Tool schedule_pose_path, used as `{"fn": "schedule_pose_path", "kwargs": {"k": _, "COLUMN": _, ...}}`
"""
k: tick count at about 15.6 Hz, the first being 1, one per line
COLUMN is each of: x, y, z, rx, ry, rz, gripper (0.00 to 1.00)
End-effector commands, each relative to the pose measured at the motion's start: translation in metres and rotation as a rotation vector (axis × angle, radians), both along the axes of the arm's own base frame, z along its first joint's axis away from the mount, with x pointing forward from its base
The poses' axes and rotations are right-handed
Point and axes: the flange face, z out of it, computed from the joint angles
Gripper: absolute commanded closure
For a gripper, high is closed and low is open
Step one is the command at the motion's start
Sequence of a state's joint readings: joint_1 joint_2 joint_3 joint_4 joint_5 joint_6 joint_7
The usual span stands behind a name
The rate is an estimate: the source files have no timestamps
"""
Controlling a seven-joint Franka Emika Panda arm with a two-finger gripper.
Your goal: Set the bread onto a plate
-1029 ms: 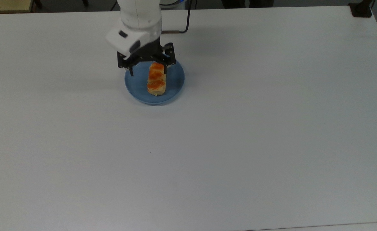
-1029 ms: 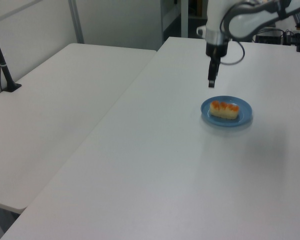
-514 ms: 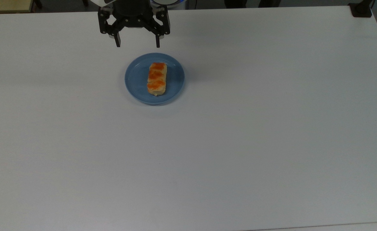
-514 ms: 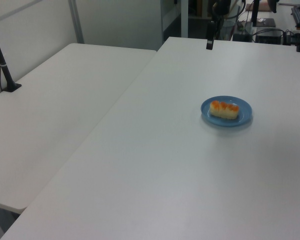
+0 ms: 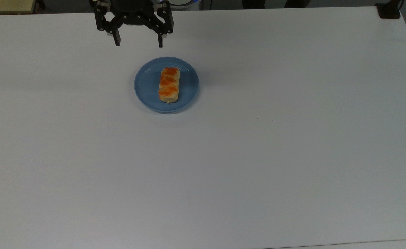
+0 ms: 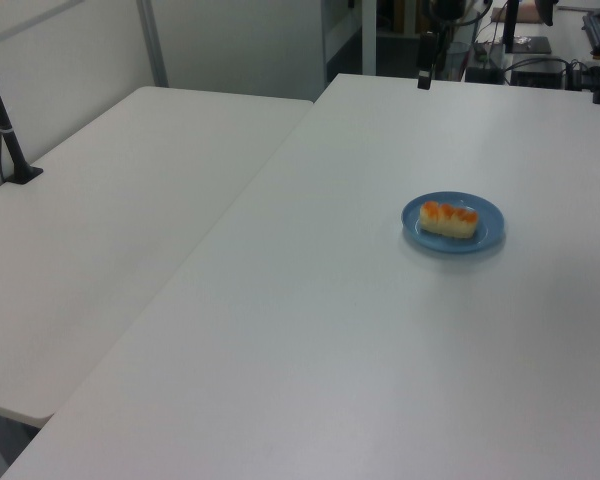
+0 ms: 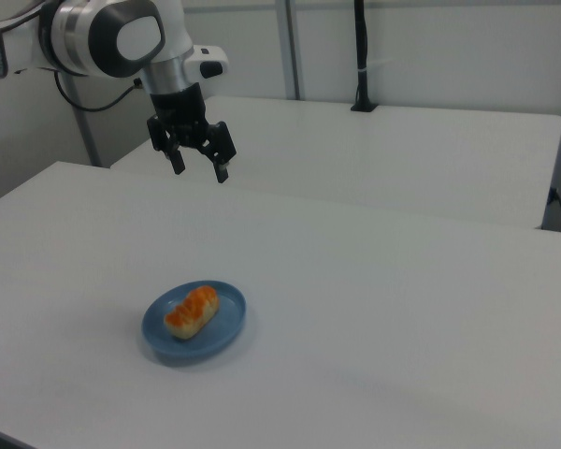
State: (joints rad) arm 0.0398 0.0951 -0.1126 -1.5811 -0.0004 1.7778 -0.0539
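Change noted: the gripper [image 5: 137,43] has been drawn up and away from the plate [image 5: 147,81] over the last second. A second ago it hung above the plate's far rim, over the bread's end; it is now seen raised and well apart from both, shifted a little further toward the top view's left than half a second ago.

Gripper state: the fingers are spread wide and nothing is held between them. This is confirmed in the right view, where the gripper [image 7: 197,170] hangs empty in the air above the table [image 5: 292,138].

Bread position: the bread [image 5: 169,85] lies flat on the plate, below the gripper and to its right as the top view shows it. It has not moved since release.

Bread appearance: an oblong pale loaf with three glossy orange-brown lumps in a row along its top. It rests wholly inside the rim, near the plate's middle, its long axis pointing roughly toward the gripper.

Bearing on task: placement is judged complete; only withdrawal of the arm appears to remain.

Risk: none is apparent; the bread sits stable and nothing touches it.
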Motion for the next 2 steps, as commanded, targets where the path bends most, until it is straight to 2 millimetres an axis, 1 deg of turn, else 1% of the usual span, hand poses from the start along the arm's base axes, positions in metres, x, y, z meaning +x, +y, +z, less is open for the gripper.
{"fn": "schedule_pose_path", "kwargs": {"k": 1, "x": -0.0076, "y": -0.0009, "z": 0.0092, "rx": 0.019, "ry": 0.008, "rz": -0.009, "gripper": 0.00}}
{"fn": "schedule_pose_path", "kwargs": {"k": 2, "x": -0.0082, "y": -0.0008, "z": 0.0100, "rx": 0.019, "ry": 0.008, "rz": -0.009, "gripper": 0.00}}
